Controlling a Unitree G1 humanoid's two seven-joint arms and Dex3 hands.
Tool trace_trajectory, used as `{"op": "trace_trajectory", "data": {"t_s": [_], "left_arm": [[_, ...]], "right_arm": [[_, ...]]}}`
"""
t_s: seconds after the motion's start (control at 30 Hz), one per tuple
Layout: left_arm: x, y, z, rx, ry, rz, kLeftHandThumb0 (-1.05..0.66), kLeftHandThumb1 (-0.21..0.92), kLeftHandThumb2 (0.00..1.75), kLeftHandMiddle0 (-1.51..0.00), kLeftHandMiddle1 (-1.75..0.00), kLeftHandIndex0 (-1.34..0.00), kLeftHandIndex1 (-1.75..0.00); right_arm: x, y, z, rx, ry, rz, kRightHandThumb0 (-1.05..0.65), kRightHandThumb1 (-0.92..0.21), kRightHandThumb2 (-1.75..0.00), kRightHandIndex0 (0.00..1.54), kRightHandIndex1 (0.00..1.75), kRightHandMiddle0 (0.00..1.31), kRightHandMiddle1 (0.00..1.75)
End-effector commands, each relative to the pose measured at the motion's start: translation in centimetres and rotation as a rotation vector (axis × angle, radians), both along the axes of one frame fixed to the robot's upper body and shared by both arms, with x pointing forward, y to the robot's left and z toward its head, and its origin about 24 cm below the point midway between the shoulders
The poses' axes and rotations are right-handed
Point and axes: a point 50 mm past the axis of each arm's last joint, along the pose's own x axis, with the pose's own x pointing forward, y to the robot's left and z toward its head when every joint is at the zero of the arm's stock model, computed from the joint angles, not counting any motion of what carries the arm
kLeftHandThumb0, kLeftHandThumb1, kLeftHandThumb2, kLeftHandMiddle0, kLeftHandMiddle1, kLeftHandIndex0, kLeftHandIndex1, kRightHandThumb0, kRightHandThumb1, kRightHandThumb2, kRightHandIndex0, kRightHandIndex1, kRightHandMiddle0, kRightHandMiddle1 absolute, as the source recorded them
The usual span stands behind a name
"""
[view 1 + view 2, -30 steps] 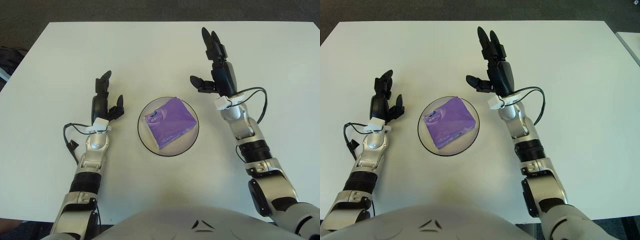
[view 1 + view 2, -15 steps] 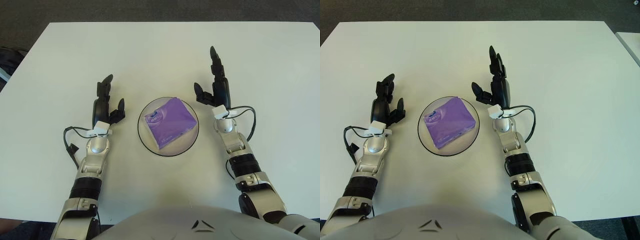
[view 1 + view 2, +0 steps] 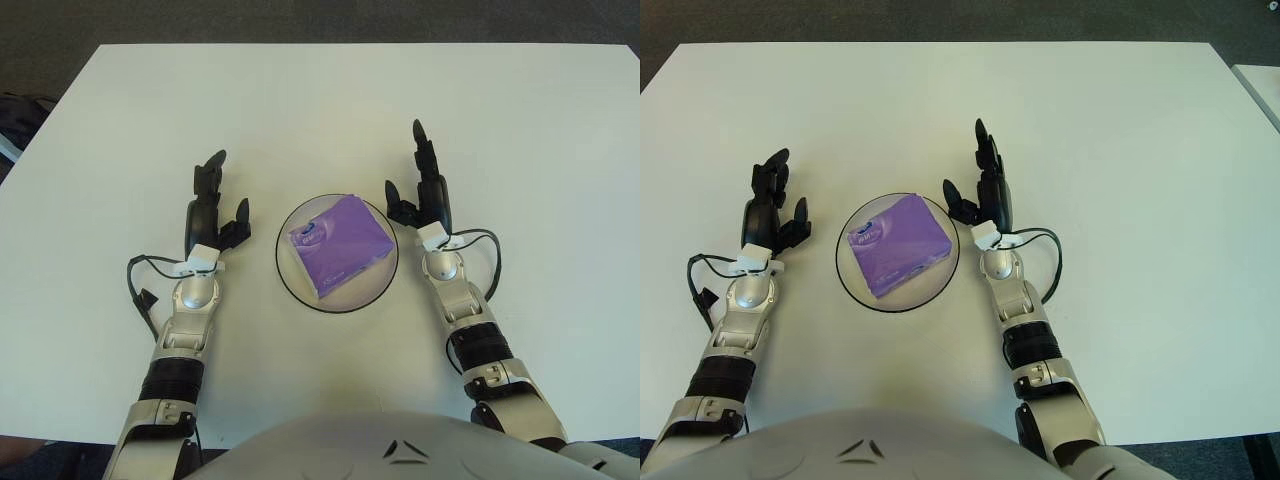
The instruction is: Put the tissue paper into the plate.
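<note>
— Tissue pack [image 3: 340, 245]? Lying flat inside the plate [image 3: 296, 279], purple, tilted slightly, midway between the tabletop's [image 3: 320, 90] left and right edges, nearer the front edge.

— Held by anything?

— No. Right hand [image 3: 421, 196] just beside the plate's right rim, fingers spread and empty; drawn back toward the front edge and lower than a second ago (farther out then, raised and reaching). Left hand [image 3: 211, 207] near the plate's left rim, relaxed, empty, barely moved.

— Meaning?

— Looks finished: placed, released, arm retreating.

— Anything unclear?

— Pack's underside hidden; contact with the dish only presumed. Both elbows cut off at the bottom.
</note>
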Motion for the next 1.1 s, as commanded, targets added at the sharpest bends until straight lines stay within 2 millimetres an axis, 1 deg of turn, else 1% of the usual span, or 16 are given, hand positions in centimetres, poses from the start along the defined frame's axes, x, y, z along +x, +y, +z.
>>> {"op": "trace_trajectory", "data": {"t_s": [0.0,0.27,0.53,1.07], "left_arm": [[-3.7,-0.9,-5.9,-0.061,0.256,0.026,-0.69,0.92,0.75,-0.30,-0.06,0.00,-0.71],[-3.7,-1.0,-5.9,-0.070,0.260,0.027,-0.69,0.92,0.76,-0.30,-0.06,0.00,-0.71],[-3.8,-1.0,-5.9,-0.081,0.260,0.029,-0.69,0.92,0.74,-0.30,-0.06,0.00,-0.71],[-3.9,-1.0,-5.8,-0.079,0.261,0.033,-0.69,0.92,0.73,-0.29,-0.06,0.00,-0.69]], "right_arm": [[-0.4,-0.4,-1.1,0.044,0.057,-0.011,-0.94,-0.92,-0.89,0.02,0.01,0.00,0.00],[-0.8,-0.7,-1.8,0.090,0.097,-0.010,-0.91,-0.92,-0.90,0.01,0.01,0.00,0.00],[-1.7,-0.7,-2.7,0.138,0.135,-0.006,-0.89,-0.92,-0.90,0.01,0.00,0.00,0.00],[-3.1,-0.9,-4.0,0.147,0.186,-0.016,-0.86,-0.92,-0.87,0.03,0.01,0.00,0.00]]}}
